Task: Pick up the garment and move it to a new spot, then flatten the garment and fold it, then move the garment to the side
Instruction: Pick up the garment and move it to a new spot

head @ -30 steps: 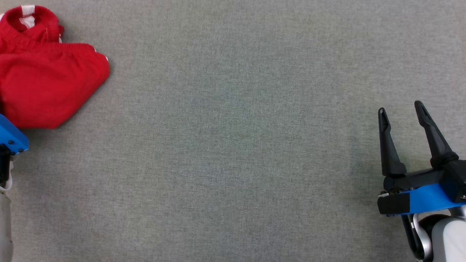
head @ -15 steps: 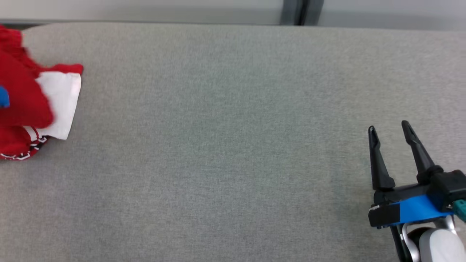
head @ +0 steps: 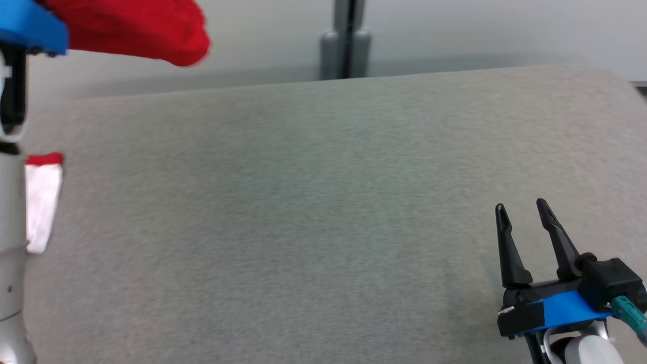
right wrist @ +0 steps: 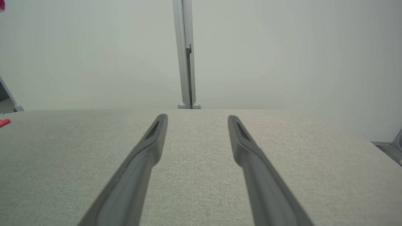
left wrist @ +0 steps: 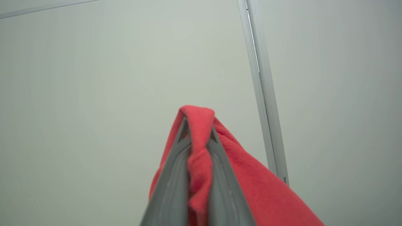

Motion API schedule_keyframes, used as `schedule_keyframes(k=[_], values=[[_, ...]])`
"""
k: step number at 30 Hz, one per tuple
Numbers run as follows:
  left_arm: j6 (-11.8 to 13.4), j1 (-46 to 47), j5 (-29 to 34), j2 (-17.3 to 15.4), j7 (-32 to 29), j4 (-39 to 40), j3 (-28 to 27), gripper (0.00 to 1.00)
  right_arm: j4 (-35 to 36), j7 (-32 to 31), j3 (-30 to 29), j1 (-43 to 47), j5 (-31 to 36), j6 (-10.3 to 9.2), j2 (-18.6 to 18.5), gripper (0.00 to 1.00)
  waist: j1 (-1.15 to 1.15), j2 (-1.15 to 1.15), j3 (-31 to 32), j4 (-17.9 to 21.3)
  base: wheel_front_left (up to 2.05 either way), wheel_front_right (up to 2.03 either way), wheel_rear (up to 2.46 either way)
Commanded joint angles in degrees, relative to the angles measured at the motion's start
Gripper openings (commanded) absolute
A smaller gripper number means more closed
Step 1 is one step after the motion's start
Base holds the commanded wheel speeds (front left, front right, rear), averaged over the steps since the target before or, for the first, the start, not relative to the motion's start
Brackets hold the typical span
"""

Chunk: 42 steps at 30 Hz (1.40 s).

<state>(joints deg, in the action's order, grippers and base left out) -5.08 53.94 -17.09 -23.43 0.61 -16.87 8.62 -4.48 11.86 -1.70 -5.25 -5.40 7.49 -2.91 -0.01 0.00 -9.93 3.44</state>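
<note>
Jaws of left gripper (left wrist: 198, 125) clamped on the red garment (head: 136, 25), raised at upper left, right gripper (head: 521, 206) jaws apart at lower right: carry it over the counter (head: 323, 202) centre and lower slowly, as its white hem (head: 43, 202) possibly drags at left edge.

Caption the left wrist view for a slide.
Left gripper shut on a fold of the red garment, held up against a pale wall.

- Table surface (head: 323, 212): open fabric across centre and right.
- Garment (head: 136, 28) and left forearm (head: 10, 283) block the left edge.
- Post (head: 347, 45) stands behind the far edge.
</note>
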Motion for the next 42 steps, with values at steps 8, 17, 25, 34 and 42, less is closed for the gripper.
schedule_keyframes(k=[8, 17, 25, 34, 42], values=[[-0.8, 2.21, -1.44, 4.96, -5.14, 7.83, 6.01, 0.0, -2.7, 2.04, 1.6, -0.33, -2.68, 0.01, 0.02, 1.0, 0.01, 0.0, 1.64, 10.27, 0.0, 0.0, 0.0], [-1.25, -1.63, -1.66, 8.83, -4.96, 4.66, 11.97, 0.0, -4.28, 3.02, 2.91, -1.12, -4.01, 0.01, 0.03, 1.0, 0.01, 0.0, 0.69, 13.95, 0.0, 0.0, 0.0], [-0.57, -12.06, -2.89, 12.67, -1.3, -1.16, 16.0, 0.0, -4.77, 3.28, 2.52, -1.6, -3.3, 0.01, 0.02, 1.0, 0.01, 0.0, 0.33, 14.11, 0.0, 0.0, 0.0], [-0.37, -24.81, -2.99, 16.28, 4.28, -9.32, 21.42, 0.0, -4.75, 3.38, 2.42, -1.35, -2.43, 0.01, 0.02, 1.0, 0.01, 0.0, 0.45, 13.16, 0.0, 0.0, 0.0], [-0.17, -29.13, -3.07, 19.15, 7.73, -13.6, 26.25, 1.0, -5.51, 3.36, 2.3, -0.52, -2.56, 0.01, 0.01, 1.0, 0.01, 0.0, 1.17, 10.66, 0.0, 0.0, 0.0]])
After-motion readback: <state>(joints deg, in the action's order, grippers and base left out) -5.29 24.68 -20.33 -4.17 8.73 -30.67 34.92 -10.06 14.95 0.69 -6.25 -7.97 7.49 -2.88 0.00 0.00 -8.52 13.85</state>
